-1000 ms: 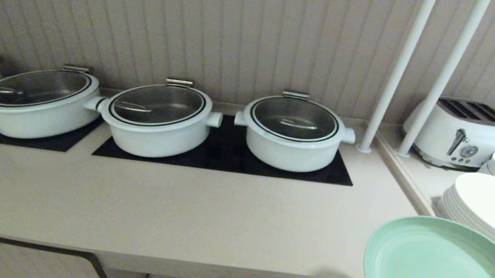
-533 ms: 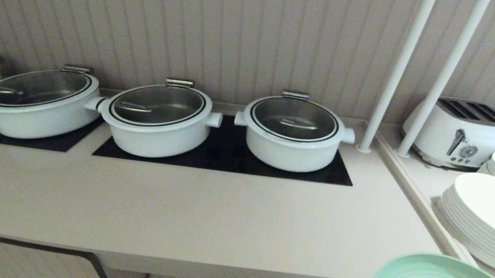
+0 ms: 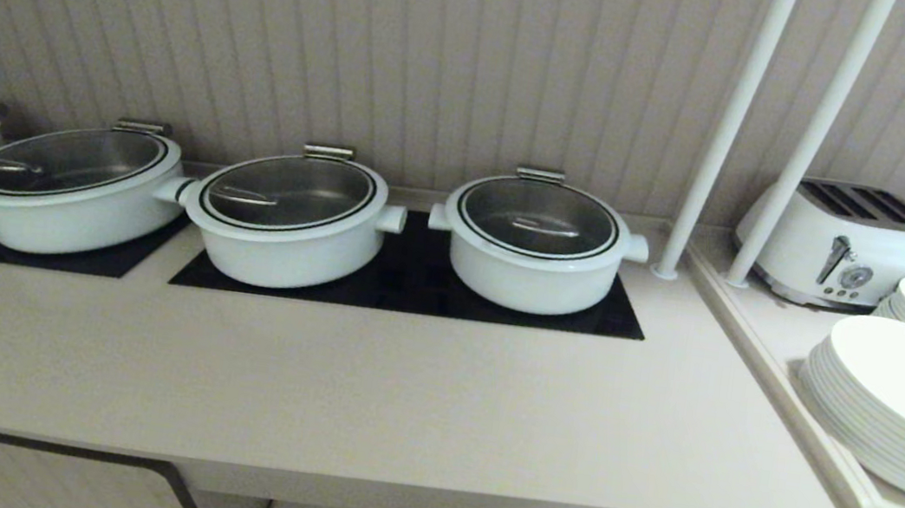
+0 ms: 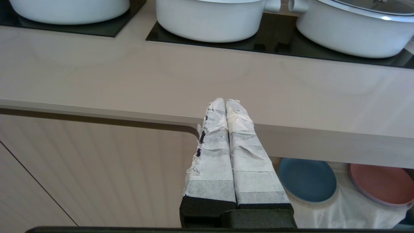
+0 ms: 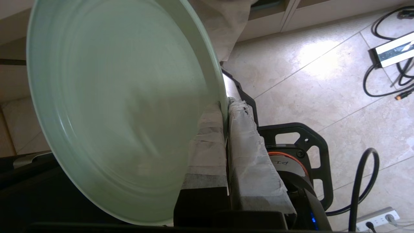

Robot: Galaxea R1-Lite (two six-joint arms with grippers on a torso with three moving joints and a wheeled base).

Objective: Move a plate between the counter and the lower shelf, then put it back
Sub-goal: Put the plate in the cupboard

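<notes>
We see the plate (image 5: 116, 106) tilted, its rim pinched in the right gripper (image 5: 225, 110), in front of and below the counter (image 3: 363, 400) edge, over bare floor (image 5: 323, 81). The left gripper (image 4: 225, 103) hangs closed before that edge. Four pots (image 3: 537, 243) stand behind; two plates (image 4: 307, 179) lie on the lower shelf (image 4: 349, 210).

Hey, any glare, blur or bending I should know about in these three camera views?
Head view: wide-angle bending curves the counter edge and white poles. Right wrist view: bright glare patch on the floor tiles; the mint-green plate, pinched at its rim by the right gripper, looks sharp. Left wrist view: evenly lit, the left gripper sharp.
</notes>
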